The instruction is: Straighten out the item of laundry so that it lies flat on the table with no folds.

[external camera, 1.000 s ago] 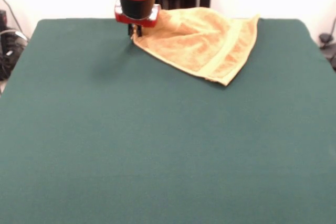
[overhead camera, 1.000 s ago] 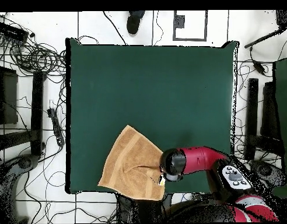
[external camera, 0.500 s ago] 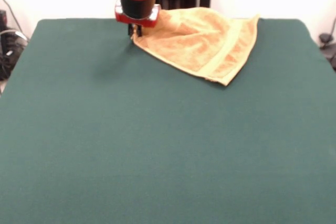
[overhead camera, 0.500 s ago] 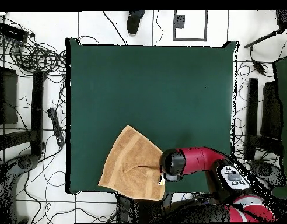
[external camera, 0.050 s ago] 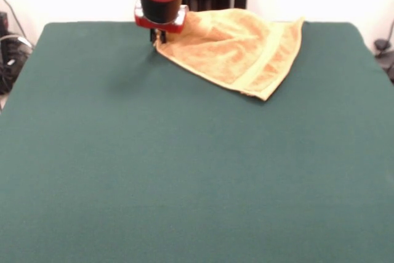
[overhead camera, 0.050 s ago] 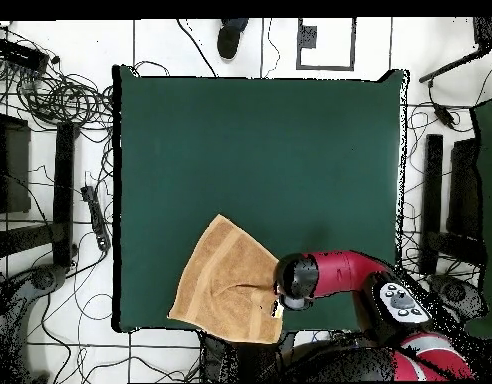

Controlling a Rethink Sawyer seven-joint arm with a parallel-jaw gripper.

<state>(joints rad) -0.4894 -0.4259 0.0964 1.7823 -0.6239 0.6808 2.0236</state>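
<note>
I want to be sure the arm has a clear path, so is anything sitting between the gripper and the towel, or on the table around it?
Nothing visible is in the way. The gripper is already down at the towel corner, and the green table around it shows only bare felt. Part of the towel hangs over the table's edge nearest the robot.

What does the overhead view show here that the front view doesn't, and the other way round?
Only the overhead view shows the towel hanging past the table's edge beside the robot, and the cable-strewn floor. Only the front view shows the gripper down at the towel's corner and a raised fold behind it. Both show the towel skewed near one table edge.
</note>
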